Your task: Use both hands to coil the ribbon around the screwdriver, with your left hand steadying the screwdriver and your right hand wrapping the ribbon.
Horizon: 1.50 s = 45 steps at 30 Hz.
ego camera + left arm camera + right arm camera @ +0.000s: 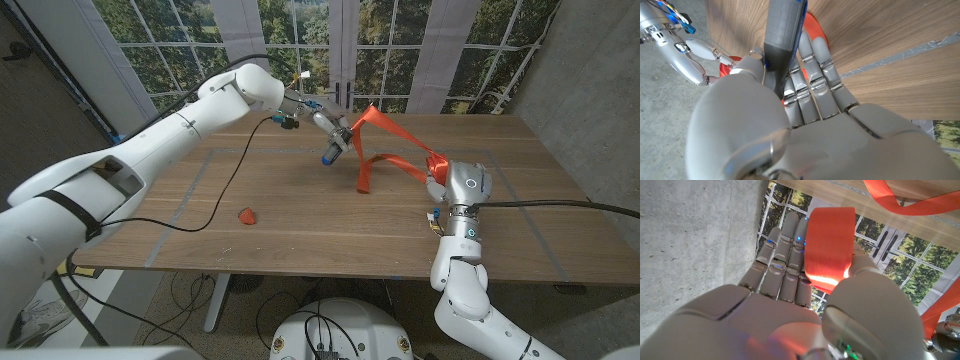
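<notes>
The screwdriver [335, 148], grey handle with blue trim, is held tilted in the air over the table's far middle with its lower end well clear of the wood. My left hand [318, 118] grips its upper part; the fingers [812, 75] wrap the handle [785, 35]. An orange ribbon [395, 130] runs from the screwdriver's top to my right hand [447, 180] and loops down onto the table at its lower end [364, 180]. My right hand [790, 295] pinches the ribbon [829, 240] between thumb and fingers. How many turns lie on the shaft is hidden.
A small red object [247, 214] lies on the table left of centre. Grey tape lines [180, 200] mark a rectangle on the wooden table [300, 220]. A black cable [225, 190] trails from my left arm across the wood. Windows stand behind the far edge.
</notes>
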Each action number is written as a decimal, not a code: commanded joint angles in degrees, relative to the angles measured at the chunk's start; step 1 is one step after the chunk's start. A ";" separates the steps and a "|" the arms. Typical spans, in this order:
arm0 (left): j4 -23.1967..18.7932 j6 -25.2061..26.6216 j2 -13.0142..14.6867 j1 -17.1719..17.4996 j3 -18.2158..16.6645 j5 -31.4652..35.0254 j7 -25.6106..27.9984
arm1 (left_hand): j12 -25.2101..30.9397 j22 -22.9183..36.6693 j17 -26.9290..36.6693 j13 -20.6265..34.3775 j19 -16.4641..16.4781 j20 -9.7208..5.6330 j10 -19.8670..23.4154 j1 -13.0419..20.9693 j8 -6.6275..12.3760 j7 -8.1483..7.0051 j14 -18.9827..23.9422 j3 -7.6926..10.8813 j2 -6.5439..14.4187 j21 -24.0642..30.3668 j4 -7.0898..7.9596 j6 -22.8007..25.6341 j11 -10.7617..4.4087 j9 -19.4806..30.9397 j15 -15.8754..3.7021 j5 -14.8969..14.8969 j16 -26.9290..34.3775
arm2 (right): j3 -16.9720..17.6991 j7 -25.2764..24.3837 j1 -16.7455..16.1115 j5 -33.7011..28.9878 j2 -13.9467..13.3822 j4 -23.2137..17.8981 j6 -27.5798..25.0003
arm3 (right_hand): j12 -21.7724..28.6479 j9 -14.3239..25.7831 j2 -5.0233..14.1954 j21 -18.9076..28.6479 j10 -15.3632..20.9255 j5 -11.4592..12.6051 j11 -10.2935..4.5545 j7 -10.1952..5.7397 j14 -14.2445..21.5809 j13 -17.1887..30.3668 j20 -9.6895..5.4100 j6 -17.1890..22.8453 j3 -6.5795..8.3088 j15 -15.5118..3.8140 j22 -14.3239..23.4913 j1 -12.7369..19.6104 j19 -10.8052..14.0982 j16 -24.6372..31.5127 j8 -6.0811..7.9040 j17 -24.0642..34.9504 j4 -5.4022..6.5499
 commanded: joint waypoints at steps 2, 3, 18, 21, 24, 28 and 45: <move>-0.47 0.68 0.41 -0.65 0.89 2.81 -1.75 | -0.31 0.03 0.13 0.32 -0.24 -3.88 3.51 7.72 -0.19 -0.27 10.13 3.92 7.33 0.29 -2.09 0.54 -3.43 0.12 -10.32 0.51 0.18 | -2.23 -0.83 2.16 3.40 -2.01 0.58 -1.03 | 0.17 0.51 7.71 0.22 2.55 0.41 -2.01 -4.91 5.52 0.16 -0.11 6.33 2.07 -6.90 0.05 8.30 -0.30 -0.02 0.52 0.15 -1.51; -0.31 0.82 0.36 -0.58 0.81 2.61 -1.89 | -0.33 0.03 0.12 0.34 -0.21 -3.88 3.47 7.72 -0.22 -0.22 10.11 3.92 7.33 0.30 -2.10 0.50 -3.42 0.12 -10.31 0.51 0.17 | -2.23 -0.51 2.24 3.86 -2.29 0.28 -0.94 | 0.16 0.49 7.71 0.23 2.53 0.42 -1.89 -4.88 5.53 0.15 -0.09 6.39 2.09 -6.93 0.05 8.33 -0.29 -0.03 0.53 0.15 -1.53; -1.04 4.57 0.85 -1.05 3.81 8.46 -2.81 | -0.65 0.01 0.12 0.03 -0.05 -3.97 3.69 7.75 -0.47 -0.11 10.26 3.98 7.35 0.48 -2.17 0.73 -3.35 0.14 -10.33 0.42 0.24 | -5.83 7.96 5.46 6.17 -8.51 -2.12 -0.58 | 0.06 0.51 7.73 0.20 2.36 0.40 -1.81 -4.94 5.36 0.24 -0.21 6.44 2.03 -6.90 0.04 8.30 -0.47 -0.15 0.47 0.29 -1.49; -2.05 6.01 1.19 -1.17 4.53 10.62 -2.77 | -0.69 0.00 0.02 0.11 0.00 -3.96 3.57 7.76 -0.55 -0.14 10.24 4.00 7.35 0.52 -2.19 0.78 -3.41 0.10 -10.33 0.39 0.17 | -7.95 18.30 8.31 6.68 -13.32 -4.87 -0.10 | -0.08 0.42 7.70 0.13 2.14 0.40 -1.68 -4.99 5.04 0.18 -0.37 6.34 1.96 -6.92 0.04 8.26 -0.68 -0.27 0.36 0.35 -1.47; -3.53 6.98 1.73 -0.94 4.86 12.47 -2.47 | -0.76 0.00 0.02 -0.07 0.05 -3.96 3.75 7.78 -0.59 -0.19 10.25 4.02 7.35 0.55 -2.21 0.85 -3.47 0.06 -10.33 0.36 0.18 | -9.29 19.39 9.49 5.36 -12.80 -4.20 -0.94 | -0.26 0.44 7.89 0.04 1.47 0.37 -1.49 -5.01 4.58 0.35 -0.36 5.94 1.75 -6.81 0.04 8.22 -0.96 -0.32 0.19 0.50 -1.36; -5.69 7.96 2.36 -0.77 6.02 16.20 -2.14 | -1.08 0.00 -0.18 -0.65 0.12 -3.98 4.01 7.81 -0.69 -0.16 10.25 4.04 7.35 0.62 -2.25 1.01 -3.10 -0.02 -10.33 0.27 0.08 | -9.85 28.14 12.13 7.92 -15.74 -6.00 0.88 | -0.39 0.42 8.11 0.02 1.15 0.33 -1.36 -5.30 3.94 0.41 -0.44 5.70 1.40 -6.92 0.05 8.27 -1.06 -0.54 0.06 0.41 -1.29; -5.59 8.53 -0.05 -1.67 11.05 28.49 -4.31 | -2.11 -0.02 -0.63 -2.45 -0.08 -3.93 4.70 7.93 -1.29 0.20 10.24 4.10 7.18 0.70 -2.46 1.42 -3.00 -0.49 -10.37 -0.07 -0.11 | -11.63 39.54 16.13 8.90 -17.99 -7.03 1.12 | -0.95 0.08 8.91 0.12 0.31 0.23 -0.90 -4.87 2.68 0.24 -0.62 5.09 0.18 -6.21 0.07 8.71 -1.01 -0.54 -0.47 0.49 -1.24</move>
